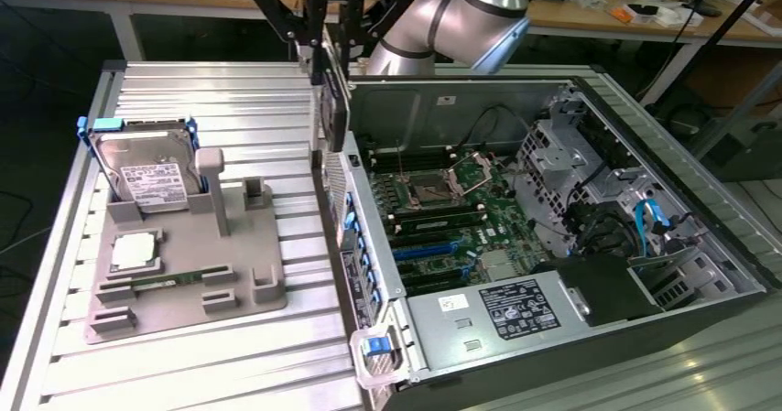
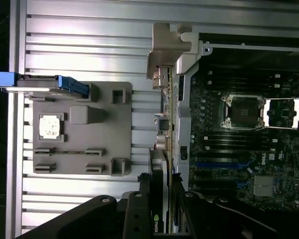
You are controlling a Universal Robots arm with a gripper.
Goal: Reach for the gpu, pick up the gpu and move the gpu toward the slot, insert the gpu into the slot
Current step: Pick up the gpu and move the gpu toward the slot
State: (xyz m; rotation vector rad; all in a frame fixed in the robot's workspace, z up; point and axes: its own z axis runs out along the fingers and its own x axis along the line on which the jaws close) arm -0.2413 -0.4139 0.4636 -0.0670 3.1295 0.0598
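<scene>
My gripper (image 1: 329,56) is shut on the gpu (image 1: 335,109), a dark slim plate seen edge-on that hangs upright from the fingers. It hovers over the far end of the left wall of the open computer case, at the exterior view's upper middle. In the wrist view the gripper (image 2: 161,201) clamps the card's end, and the gpu (image 2: 161,159) runs away from it to its pale metal bracket (image 2: 168,47), along the case edge. The slot (image 1: 422,248) is a blue strip on the green motherboard, lower in the case and apart from the card. It also shows as the blue slot (image 2: 214,164) beside the card.
A grey holder tray (image 1: 244,287) lies on the ribbed metal table at the exterior view's left, carrying a hard drive (image 1: 146,175), a processor (image 1: 132,251) and a memory stick (image 1: 178,279). The case (image 1: 562,338) holds a processor socket (image 1: 434,187), cables and a drive cage (image 1: 574,155).
</scene>
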